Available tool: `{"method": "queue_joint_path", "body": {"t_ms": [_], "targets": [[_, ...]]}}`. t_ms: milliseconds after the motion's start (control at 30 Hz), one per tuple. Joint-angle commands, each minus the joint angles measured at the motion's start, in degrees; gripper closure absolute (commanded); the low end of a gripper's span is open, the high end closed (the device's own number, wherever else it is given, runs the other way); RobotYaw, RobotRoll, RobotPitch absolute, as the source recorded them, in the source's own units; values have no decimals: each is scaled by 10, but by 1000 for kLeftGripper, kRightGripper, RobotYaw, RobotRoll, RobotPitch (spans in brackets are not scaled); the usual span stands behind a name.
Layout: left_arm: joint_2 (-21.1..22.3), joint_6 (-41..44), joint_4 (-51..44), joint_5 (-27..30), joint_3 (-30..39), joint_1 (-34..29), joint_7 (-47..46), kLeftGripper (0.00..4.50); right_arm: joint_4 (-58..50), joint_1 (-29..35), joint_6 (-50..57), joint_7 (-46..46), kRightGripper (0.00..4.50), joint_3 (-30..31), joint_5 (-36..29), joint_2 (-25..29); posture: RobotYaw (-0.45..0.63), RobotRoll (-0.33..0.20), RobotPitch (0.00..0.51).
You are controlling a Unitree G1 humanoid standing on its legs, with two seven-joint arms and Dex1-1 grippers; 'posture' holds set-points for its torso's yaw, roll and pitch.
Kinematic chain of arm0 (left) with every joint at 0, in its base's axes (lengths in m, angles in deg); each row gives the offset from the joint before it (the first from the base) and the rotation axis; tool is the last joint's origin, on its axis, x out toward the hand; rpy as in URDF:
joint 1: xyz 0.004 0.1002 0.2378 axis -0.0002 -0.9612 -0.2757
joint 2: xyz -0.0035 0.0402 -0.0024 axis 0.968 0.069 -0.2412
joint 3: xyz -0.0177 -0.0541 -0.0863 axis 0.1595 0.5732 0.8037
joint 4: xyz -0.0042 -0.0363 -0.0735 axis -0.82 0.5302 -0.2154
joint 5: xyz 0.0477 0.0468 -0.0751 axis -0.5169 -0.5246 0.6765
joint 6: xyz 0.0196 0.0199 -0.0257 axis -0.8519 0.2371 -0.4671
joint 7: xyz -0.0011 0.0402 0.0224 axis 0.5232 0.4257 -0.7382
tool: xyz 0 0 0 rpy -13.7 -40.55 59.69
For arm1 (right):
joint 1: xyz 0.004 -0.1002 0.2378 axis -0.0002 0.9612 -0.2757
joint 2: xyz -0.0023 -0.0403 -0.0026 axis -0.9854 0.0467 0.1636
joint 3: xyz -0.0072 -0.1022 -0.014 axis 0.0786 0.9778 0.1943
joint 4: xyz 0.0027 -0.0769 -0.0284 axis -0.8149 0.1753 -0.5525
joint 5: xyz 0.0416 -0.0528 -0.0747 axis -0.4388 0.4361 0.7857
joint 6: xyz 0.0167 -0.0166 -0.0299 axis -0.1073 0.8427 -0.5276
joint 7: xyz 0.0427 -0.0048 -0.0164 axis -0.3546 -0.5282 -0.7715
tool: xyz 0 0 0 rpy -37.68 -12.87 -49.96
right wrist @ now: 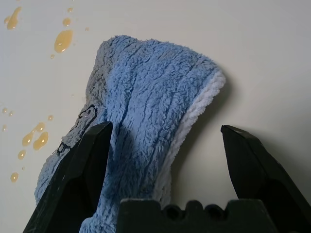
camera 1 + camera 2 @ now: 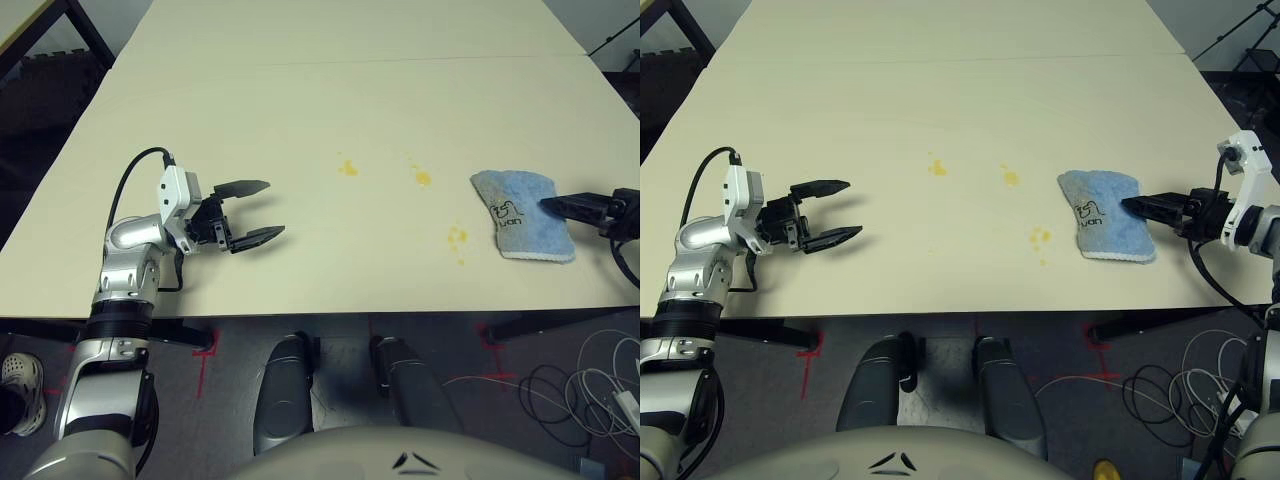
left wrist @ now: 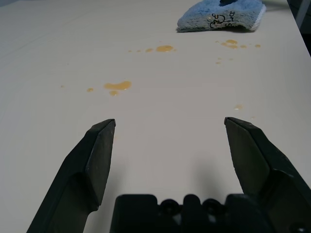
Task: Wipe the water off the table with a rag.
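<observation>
Pale blue terry, the rag (image 2: 522,228) lies slightly rumpled on the cream desk (image 2: 330,110) toward the robot's right, near the front edge, its black cartoon print facing the spill. The yellow-orange water (image 2: 423,179) sits in a few small splotches just beside the rag, toward the desk's middle. The right tool (image 2: 1150,207) has its fingers spread apart, one finger over the rag's right edge and the other over bare desk. The left tool (image 2: 263,211) hovers released, fingers wide, well apart from the spill on the robot's left.
</observation>
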Motion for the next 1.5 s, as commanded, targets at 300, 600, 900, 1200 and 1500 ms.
{"method": "queue_joint_path", "body": {"t_ms": [300,600,900,1200,1500], "targets": [[0,-5,0,-8,-11,1,3,0,-49,17,24,14,42,40,10,-64,137,0,200],[0,-7,2,-10,-10,1,1,0,-84,40,55,20,42,48,8,-81,141,0,199],[-3,-13,10,-12,-13,4,3,0,-76,32,60,32,2880,13,-11,-70,129,0,198],[-4,-23,18,-15,-17,6,7,0,-135,41,125,10,4322,-34,-80,-42,122,0,197],[-4,-31,27,-16,-19,7,12,0,-267,110,198,8,4330,10,-104,-57,123,0,207]]}}
